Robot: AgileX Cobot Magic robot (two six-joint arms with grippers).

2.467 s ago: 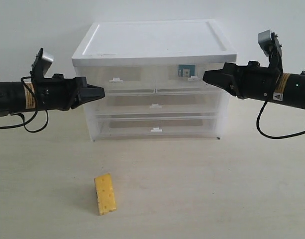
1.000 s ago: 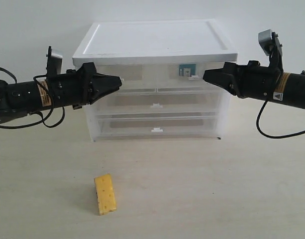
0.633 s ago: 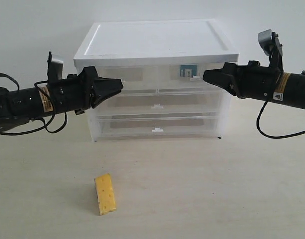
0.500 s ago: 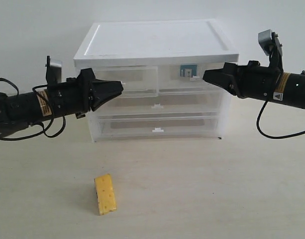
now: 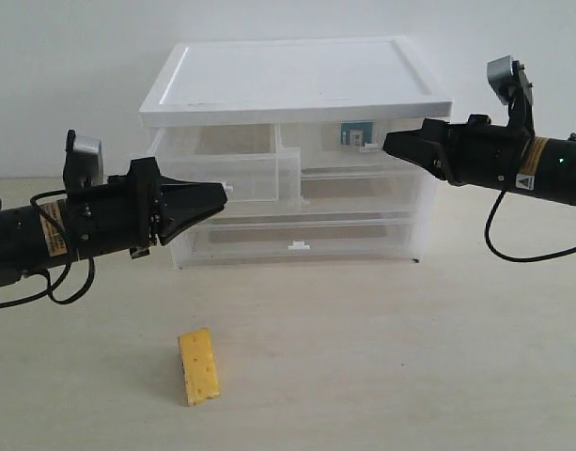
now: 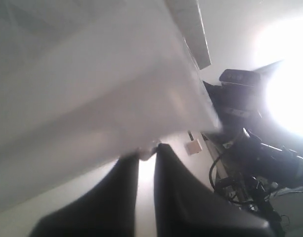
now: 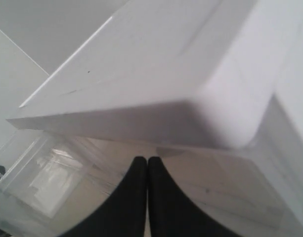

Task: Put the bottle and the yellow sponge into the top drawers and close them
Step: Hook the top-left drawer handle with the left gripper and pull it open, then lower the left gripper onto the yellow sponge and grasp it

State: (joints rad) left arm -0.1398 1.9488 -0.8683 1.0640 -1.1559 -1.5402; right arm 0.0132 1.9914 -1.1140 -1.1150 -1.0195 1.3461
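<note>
Two black grippers face the white-topped translucent plastic drawer cabinet (image 5: 288, 80) from opposite sides. The left gripper (image 5: 222, 191) is pinched on the small white tab handle (image 5: 227, 188) of the left half-width clear plastic top drawer (image 5: 255, 174), which stands partly out of the cabinet front toward that gripper; the left wrist view shows its two dark fingers (image 6: 116, 197) closed on the tab with only a sliver between them. The right gripper (image 5: 388, 144) has its fingers (image 7: 136, 197) pressed together on nothing, its tip just beside the tab of the right half-width clear plastic top drawer (image 5: 334, 150), which sits flush in the cabinet; whether tip and tab touch cannot be told. Just ahead of that tip, behind the drawer's front, shows the teal-blue label of the small white plastic pill bottle (image 5: 353, 133). The small flat yellow-orange sponge block (image 5: 199, 366) lies on the pale table (image 5: 410, 357), well below the left gripper and apart from it
</note>
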